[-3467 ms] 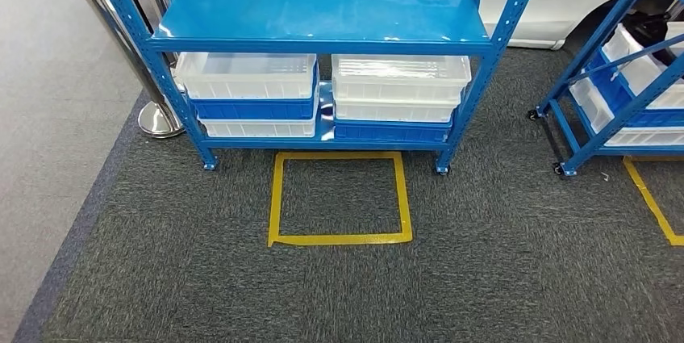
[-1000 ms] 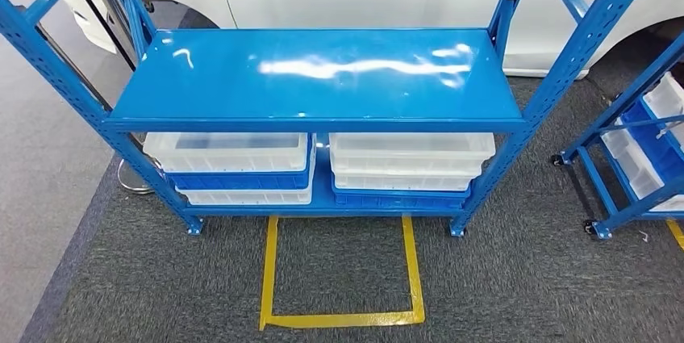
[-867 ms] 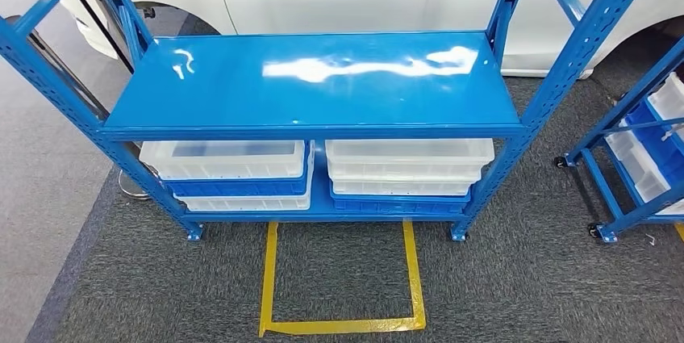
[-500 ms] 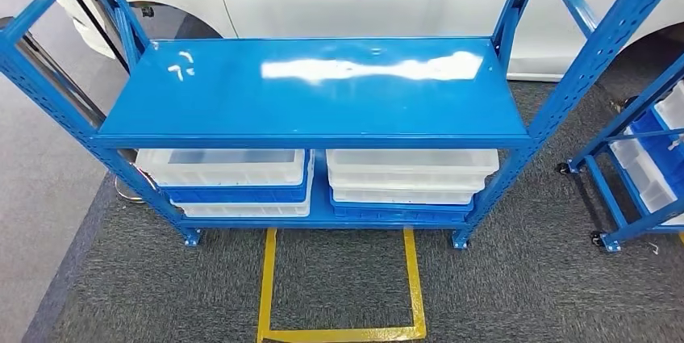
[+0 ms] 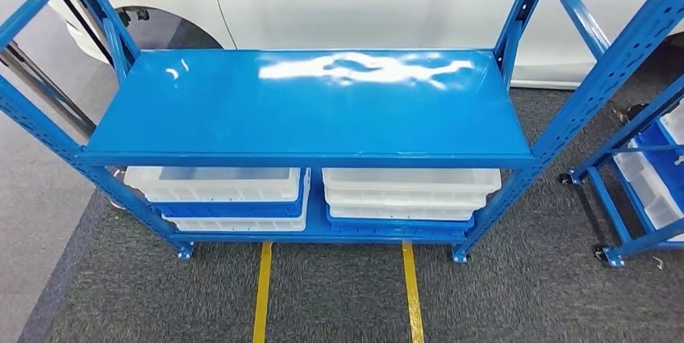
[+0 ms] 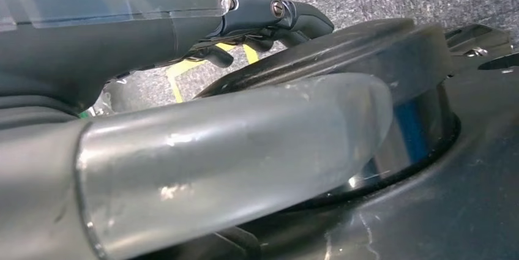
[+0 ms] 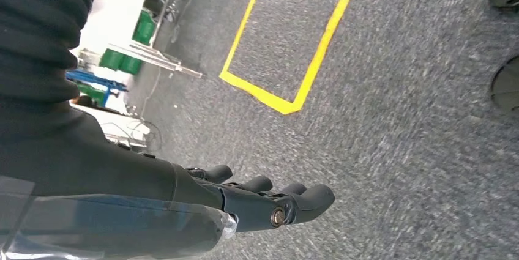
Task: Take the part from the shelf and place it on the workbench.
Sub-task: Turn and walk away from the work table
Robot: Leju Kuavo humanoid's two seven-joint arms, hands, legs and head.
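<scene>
Shelf (image 5: 306, 105) looms nearer than before.

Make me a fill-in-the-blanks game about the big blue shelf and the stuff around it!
1. The glossy blue metal shelf rack stands on grey ____.
2. Under its shiny top board sit stacked plastic bins, coloured white and ____.
3. Two strips of ____ floor tape run toward the rack.
4. Behind the rack is a white car with a ____ stripe.

Missing words: carpet; blue; yellow; red
</scene>
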